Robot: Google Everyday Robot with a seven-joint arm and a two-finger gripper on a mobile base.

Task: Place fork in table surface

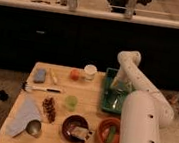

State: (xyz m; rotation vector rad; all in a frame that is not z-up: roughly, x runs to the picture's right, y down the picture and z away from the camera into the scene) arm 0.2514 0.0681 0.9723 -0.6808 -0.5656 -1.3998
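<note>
Far edge: blue block (pixel 40 75), orange fruit (pixel 74 74), white cup (pixel 89 71). Right edge: green tray (pixel 105 88), under my gripper (pixel 114 92). Left edge: black-handled utensil (pixel 42 89) (white head pointing outward). Near edge: dark bowl (pixel 67 123), orange bowl (pixel 99 128). Near-left corner: grey cloth (pixel 22 114), metal spoon (pixel 34 127) at its edge. Middle: green cup (pixel 70 101).

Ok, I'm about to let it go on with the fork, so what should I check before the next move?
1. Tool in the right place: ok, it is down over the green tray at the table's right side.
2. Fork in sight: cannot tell, the arm covers much of the tray.
3. Fork held: cannot tell.
4. Bare table surface for the drop: ok, there is free wood just left of the tray.
5. Path to that spot: probably ok, but the white cup and green cup stand near it.
</note>
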